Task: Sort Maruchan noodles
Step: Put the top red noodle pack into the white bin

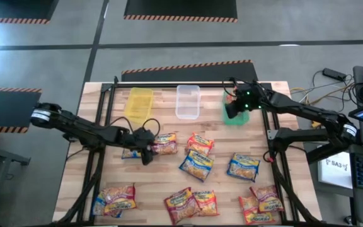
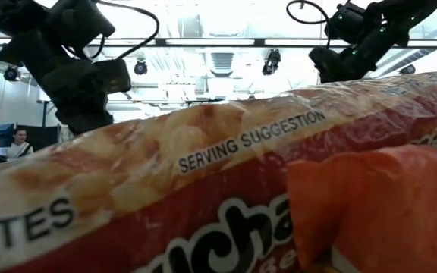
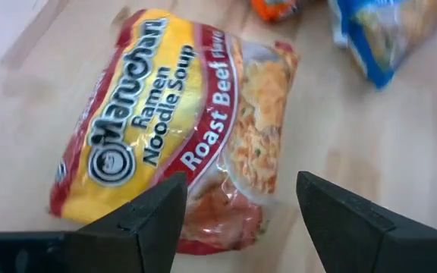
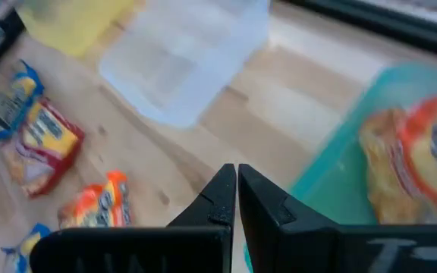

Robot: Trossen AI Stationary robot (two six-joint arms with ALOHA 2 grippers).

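Roast-beef noodle packet lying flat on the worktop, left of centre, beneath the released left gripper. Light, glossy and crinkly, with a brittle block inside; best pinched across its short width. Right gripper, clenched and empty, hangs over the far green bin.

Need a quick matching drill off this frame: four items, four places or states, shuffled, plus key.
Items
1. left gripper
2. right gripper
3. green bin
4. clear bin

Places or states
A. between the yellow bin and the green one
B. fingers open, over the Roast Beef packet
C. holds an orange packet
D. fingers shut, by the green bin's rim

Pairs: 1-B, 2-D, 3-C, 4-A
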